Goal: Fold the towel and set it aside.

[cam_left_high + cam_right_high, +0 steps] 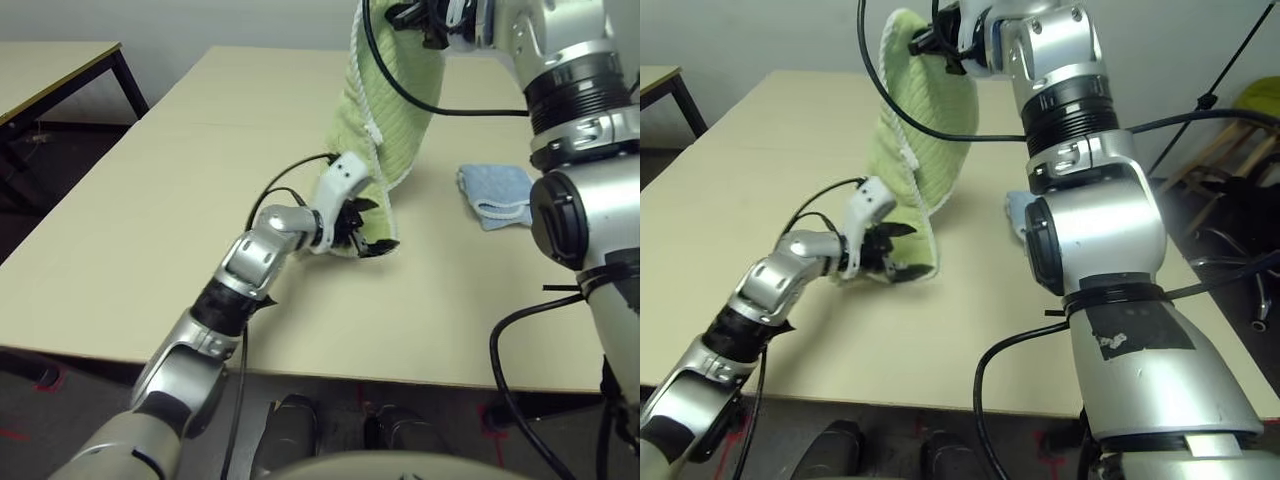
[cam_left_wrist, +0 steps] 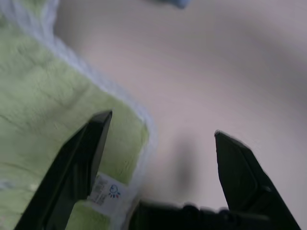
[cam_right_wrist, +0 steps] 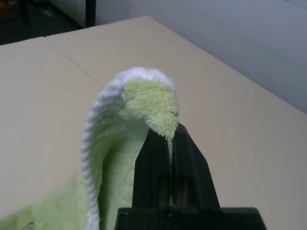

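My right gripper [image 3: 170, 143] has its fingers pinching one corner of the towel [image 1: 385, 120] and holds it high so the cloth hangs full length, lower end resting on the bench [image 1: 150, 230]. My left gripper [image 2: 160, 143], fingers spread wide, sits at the bottom corner w/ the label, prob. to catch it for the fold. Blue cloth [image 1: 497, 195] lies apart, untouched.
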Tool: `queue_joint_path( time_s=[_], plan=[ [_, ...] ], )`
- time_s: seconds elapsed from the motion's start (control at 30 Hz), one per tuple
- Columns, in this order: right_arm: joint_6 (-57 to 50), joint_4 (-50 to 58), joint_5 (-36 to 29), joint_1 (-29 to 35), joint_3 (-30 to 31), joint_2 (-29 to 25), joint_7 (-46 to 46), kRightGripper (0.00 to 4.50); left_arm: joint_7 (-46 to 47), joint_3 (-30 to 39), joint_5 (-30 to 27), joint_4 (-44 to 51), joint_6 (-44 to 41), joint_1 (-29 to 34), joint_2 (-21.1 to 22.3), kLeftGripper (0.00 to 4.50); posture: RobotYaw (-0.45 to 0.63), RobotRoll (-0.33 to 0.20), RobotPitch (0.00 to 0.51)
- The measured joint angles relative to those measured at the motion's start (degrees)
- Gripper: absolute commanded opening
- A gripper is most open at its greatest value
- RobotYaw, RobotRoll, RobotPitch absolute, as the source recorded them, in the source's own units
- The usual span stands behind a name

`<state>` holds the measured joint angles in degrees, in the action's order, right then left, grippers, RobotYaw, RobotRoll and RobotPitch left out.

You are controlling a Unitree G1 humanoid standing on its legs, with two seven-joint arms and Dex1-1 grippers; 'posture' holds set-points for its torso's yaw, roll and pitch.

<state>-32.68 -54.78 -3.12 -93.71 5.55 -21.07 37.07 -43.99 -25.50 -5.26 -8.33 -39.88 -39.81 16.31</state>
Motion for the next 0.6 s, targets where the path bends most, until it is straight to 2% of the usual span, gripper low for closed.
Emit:
queue_joint_path(
  time_s=[0.2, 0.33, 0.43, 0.6],
  plan=[
    [0.06, -0.02, 0.64, 0.0, -0.39, -0.11, 0.07, 0.04, 2.6, -1.83, 3.93, -6.97, -0.32, -1.83, -3.72, 4.5, 0.12, 0.0, 0.076],
    [0.04, -0.02, 0.86, 0.01, -0.8, -0.64, 0.12, 0.04, 4.91, -2.06, 6.35, -14.06, 3.48, -3.62, -6.99, 4.5, 0.12, 0.0, 0.075],
    [0.01, 0.13, 0.87, 0.01, -1.02, -0.62, 0.19, 0.0, 6.63, -1.79, 7.68, -18.33, 6.34, -5.07, -9.1, 3.9, 0.11, 0.0, 0.072],
    [-1.02, 0.96, 0.88, 0.06, -1.05, -0.78, 0.77, 0.0, 6.54, -1.64, 8.37, -21.36, 9.53, -5.35, -10.47, 2.23, 0.1, 0.0, 0.064]
  ],
)
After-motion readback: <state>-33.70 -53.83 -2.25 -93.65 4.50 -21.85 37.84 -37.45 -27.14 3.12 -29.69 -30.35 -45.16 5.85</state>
